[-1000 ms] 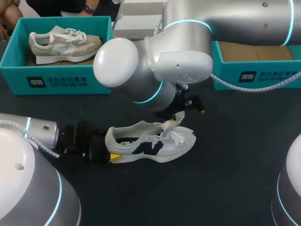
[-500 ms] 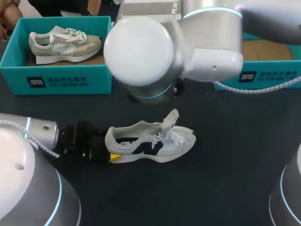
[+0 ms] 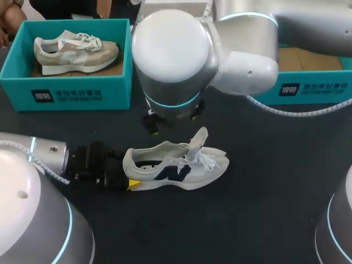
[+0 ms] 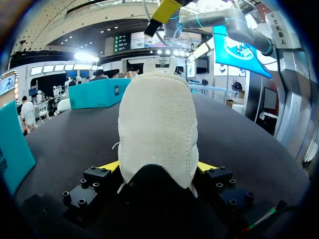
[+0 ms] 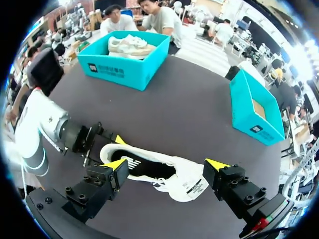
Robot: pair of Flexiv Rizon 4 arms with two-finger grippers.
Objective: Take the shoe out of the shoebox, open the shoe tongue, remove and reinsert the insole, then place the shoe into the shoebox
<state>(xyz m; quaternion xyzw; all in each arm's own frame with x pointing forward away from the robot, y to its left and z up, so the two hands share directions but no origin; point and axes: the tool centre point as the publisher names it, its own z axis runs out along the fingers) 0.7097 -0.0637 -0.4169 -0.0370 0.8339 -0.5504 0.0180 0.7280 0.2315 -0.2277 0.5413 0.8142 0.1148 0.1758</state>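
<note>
Shoe: white shoe (image 3: 176, 168) with a dark side mark, standing on its sole on the dark table (image 3: 264, 214), outside both boxes; in the head view the toe points to 3 o'clock and the heel to 9 o'clock
Tongue: the tongue (image 3: 199, 140) is lifted out of the opening and leans toward 1 o'clock; loose laces lie over the forefoot
Left gripper: the left gripper (image 4: 158, 167) comes in from 9 o'clock in the head view; it is clamped on the shoe's heel, with one yellow tip pressed against each side
Right gripper: the right gripper (image 5: 166, 167) hangs above the shoe with its fingers spread wide; it holds nothing, and both yellow tips are clear of the shoe
Left shoebox: the teal left shoebox (image 3: 66, 93) is at 10 o'clock from the white shoe; a beige shoe (image 3: 74, 50) lies inside it
Right shoebox: the teal right shoebox (image 3: 308, 91) is at 2 o'clock from the white shoe; its brown cardboard floor shows, and the right arm partly covers it
</note>
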